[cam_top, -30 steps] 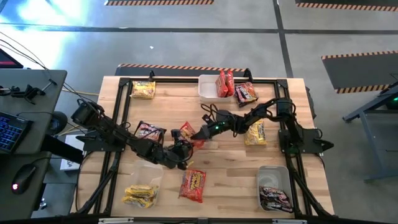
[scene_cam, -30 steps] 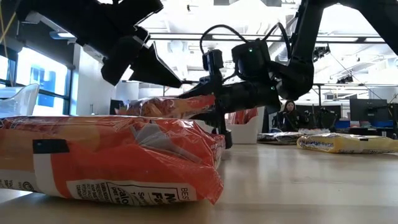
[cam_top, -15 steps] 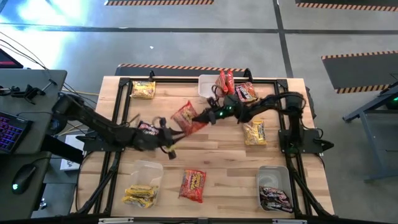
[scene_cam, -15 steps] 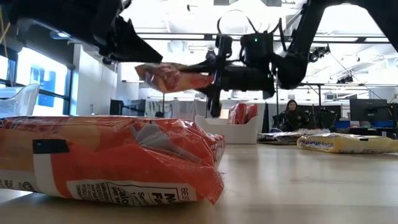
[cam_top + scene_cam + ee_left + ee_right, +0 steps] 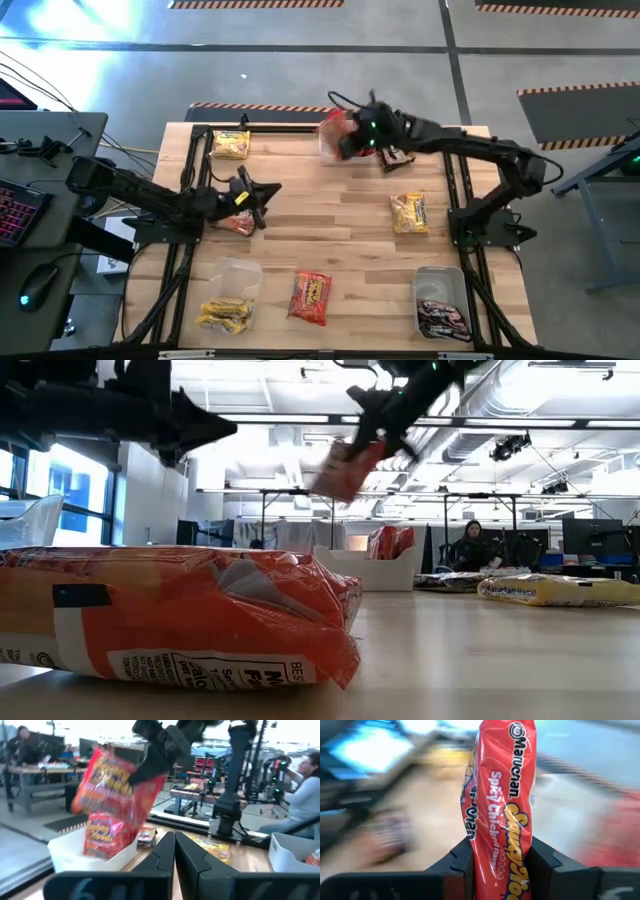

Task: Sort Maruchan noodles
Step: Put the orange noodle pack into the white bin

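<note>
Since a second ago my right gripper (image 5: 352, 140) carries the red crinkly Maruchan packet (image 5: 338, 128), pinched, hanging lengthwise, to upper centre above the white rectangular tub (image 5: 329, 150); left gripper (image 5: 262, 191), pressed together, retreats left.

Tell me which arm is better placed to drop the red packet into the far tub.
Right. The right gripper is shut on the red packet, holding it over the far tub. The left gripper is shut, empty, near the table's left side.
</note>
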{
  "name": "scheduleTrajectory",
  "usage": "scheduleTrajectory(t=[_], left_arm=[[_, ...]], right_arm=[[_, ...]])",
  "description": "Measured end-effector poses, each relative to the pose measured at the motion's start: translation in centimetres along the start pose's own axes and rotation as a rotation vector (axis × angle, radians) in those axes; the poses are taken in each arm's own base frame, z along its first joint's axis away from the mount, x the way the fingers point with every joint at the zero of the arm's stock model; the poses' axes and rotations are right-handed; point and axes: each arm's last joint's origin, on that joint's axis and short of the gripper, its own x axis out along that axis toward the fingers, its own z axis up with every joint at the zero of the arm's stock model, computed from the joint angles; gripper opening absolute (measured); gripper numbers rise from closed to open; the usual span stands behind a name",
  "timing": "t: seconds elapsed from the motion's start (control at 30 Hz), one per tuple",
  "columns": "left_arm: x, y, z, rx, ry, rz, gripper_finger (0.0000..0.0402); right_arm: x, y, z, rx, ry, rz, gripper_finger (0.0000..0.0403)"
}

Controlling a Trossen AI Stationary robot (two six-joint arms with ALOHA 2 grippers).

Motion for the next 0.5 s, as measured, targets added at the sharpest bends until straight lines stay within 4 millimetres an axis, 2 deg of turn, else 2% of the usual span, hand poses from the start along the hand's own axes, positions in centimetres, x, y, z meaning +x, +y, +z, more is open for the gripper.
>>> scheduleTrajectory(t=[0.1,0.17,0.37,0.5], left_arm=[[0.1,0.4,-0.2,-0.026,0.009,0.020,0.0002],[0.2,0.4,-0.3,-0.028,0.018,0.014,0.0002],[0.2,0.4,-0.4,-0.023,0.027,0.011,0.0003],[0.2,0.4,-0.6,-0.015,0.044,0.011,0.0003]], right_arm=[[-1.3,-0.1,2.1,0.030,-0.008,-0.244,0.0102],[-1.0,-0.3,2.9,0.055,0.016,-0.311,0.0100],[4.3,-2.0,3.2,0.118,0.122,-0.387,0.0092],[7.0,-3.5,3.1,0.191,0.186,-0.459,0.0091]])
